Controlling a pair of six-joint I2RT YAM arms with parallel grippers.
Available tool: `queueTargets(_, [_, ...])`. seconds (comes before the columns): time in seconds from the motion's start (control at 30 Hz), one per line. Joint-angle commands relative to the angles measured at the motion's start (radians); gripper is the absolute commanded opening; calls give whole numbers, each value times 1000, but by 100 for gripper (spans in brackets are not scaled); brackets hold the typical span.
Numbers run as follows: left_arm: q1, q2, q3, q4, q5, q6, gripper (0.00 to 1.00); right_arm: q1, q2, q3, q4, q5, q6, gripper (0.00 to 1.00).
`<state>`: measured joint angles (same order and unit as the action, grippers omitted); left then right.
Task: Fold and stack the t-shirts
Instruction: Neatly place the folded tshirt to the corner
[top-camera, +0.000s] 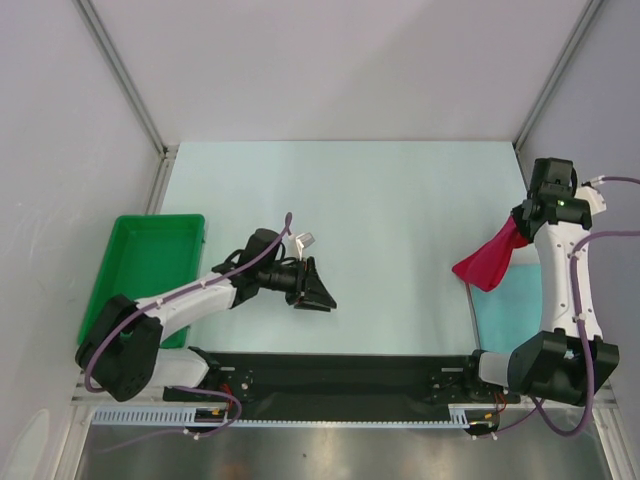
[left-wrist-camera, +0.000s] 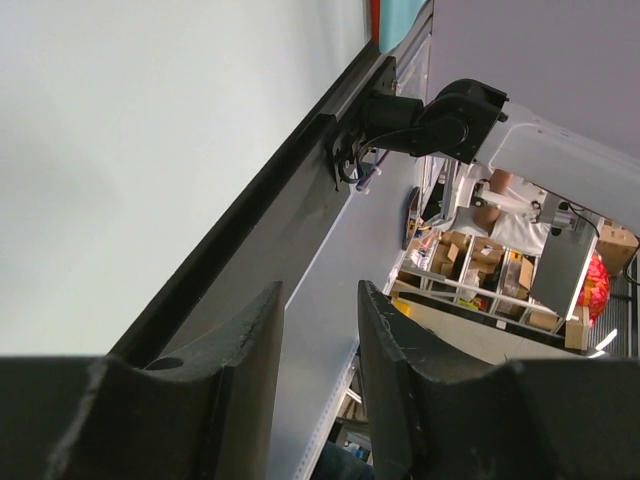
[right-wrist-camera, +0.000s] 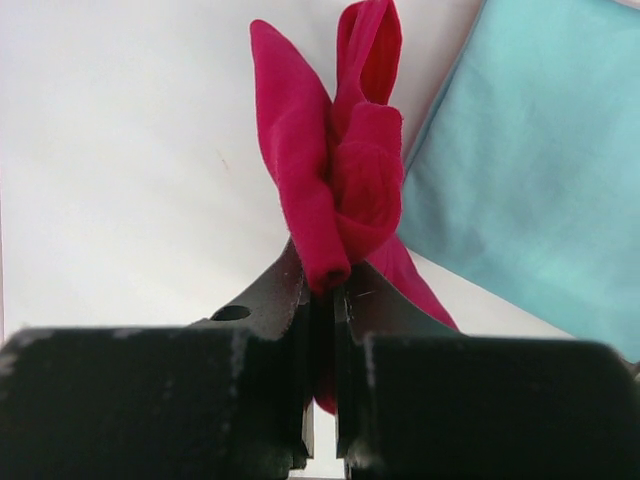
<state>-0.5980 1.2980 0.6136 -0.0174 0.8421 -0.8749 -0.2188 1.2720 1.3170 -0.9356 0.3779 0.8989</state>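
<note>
Right gripper (right-wrist-camera: 322, 288) clamped tight on the red t-shirt (right-wrist-camera: 335, 170), lifting it at the table's (top-camera: 380, 190) 3 o'clock edge, right by the folded teal t-shirt (right-wrist-camera: 530, 150) at 4 o'clock. Left gripper (left-wrist-camera: 318, 340) sits near the middle of the table, jaws apart, empty, right of the green tray (top-camera: 150, 255).
</note>
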Motion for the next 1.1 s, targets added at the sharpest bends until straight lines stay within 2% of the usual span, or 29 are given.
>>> queueTargets(0.0, [10,10,32,25,43,42,41,-13,-16,60,-28,38,25,0])
queueTargets(0.57, [14,35,35,25,64,39,41,-117,-33,74,-29,30,8,0])
queueTargets(1.07, [14,37,20,31,66,33,42,-179,-117,-24,-58,-19,9,0])
